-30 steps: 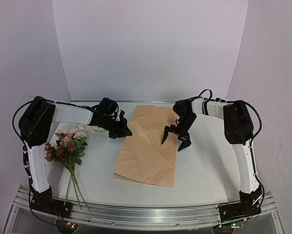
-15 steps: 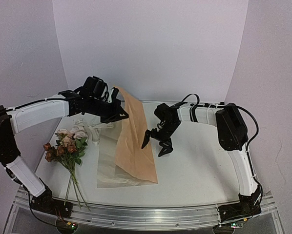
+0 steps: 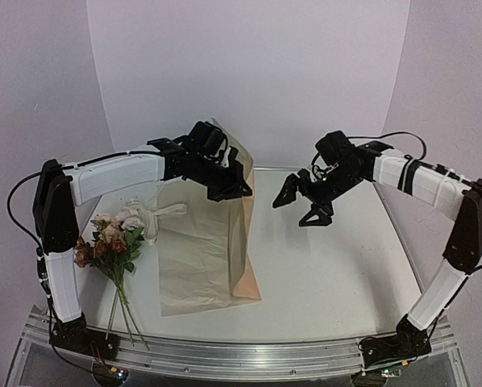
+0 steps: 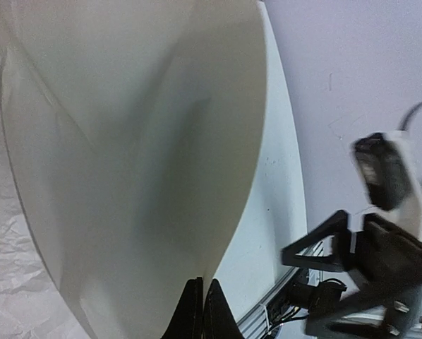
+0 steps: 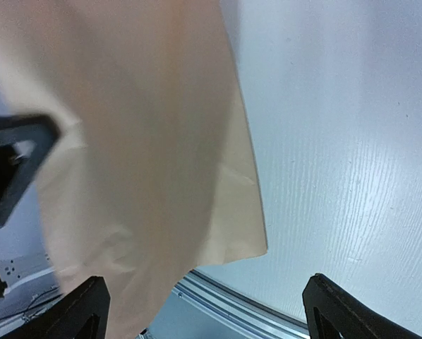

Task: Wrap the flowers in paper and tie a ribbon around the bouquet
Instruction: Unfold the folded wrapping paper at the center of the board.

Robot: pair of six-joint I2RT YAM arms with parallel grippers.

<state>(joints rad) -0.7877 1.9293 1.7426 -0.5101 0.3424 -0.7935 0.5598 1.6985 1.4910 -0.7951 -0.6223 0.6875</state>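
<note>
Paper (image 3: 197,258) edge in left gripper (image 3: 242,193)

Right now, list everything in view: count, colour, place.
paper: one, tan with a paler reverse, top edge held up, lower end on the table, centre-left
flowers: one bunch, rust, pink and cream with green stems, lying at the table's left
ribbon: one, cream-white, bunched beside the flower heads
table: one, white, under everything
left gripper: one, black, shut on the paper's raised edge
right gripper: one, black, open, in the air right of the paper
</note>
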